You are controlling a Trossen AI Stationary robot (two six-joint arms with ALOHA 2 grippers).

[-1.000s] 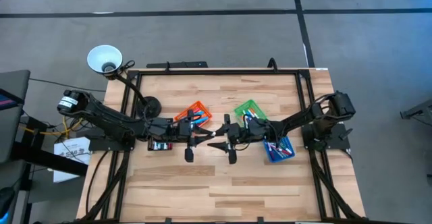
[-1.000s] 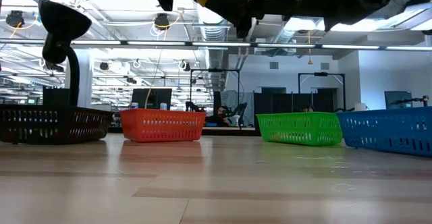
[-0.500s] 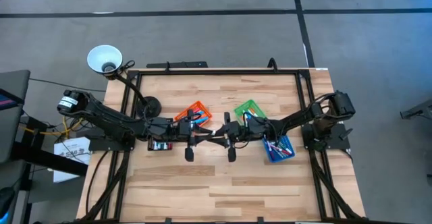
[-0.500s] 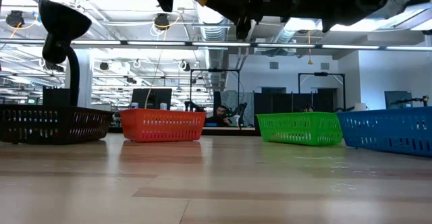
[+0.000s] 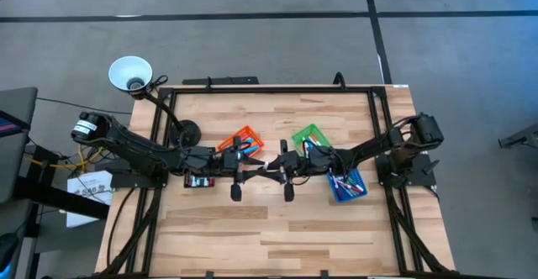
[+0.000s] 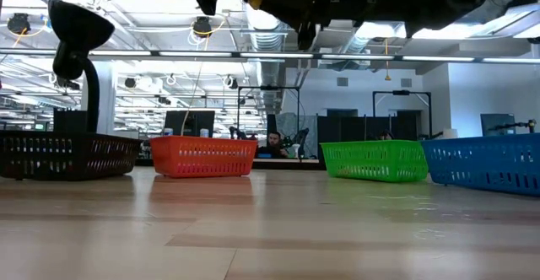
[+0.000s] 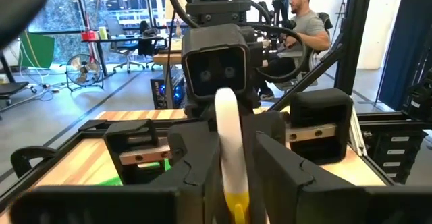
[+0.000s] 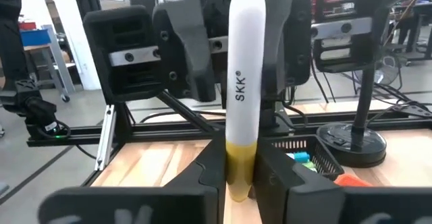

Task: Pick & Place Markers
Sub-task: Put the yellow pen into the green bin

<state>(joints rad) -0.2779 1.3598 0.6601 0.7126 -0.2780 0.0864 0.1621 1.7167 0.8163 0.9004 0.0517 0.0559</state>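
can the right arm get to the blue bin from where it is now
Probably yes: the blue bin lies beside the right arm, nothing between them. The right gripper, jaws shut on the white marker, meets the left gripper at mid-table.

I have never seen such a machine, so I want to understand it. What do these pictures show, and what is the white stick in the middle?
This is a robot with two dark arms working at a wooden table. One picture looks straight down from above, one looks level across the tabletop, and two come from cameras on the arms' wrists. Four small bins stand on the table: a black bin, an orange bin, a green bin and a blue bin. The arms meet mid-table. The right claw is shut on a white marker with a yellow end. The left claw is at that marker too.
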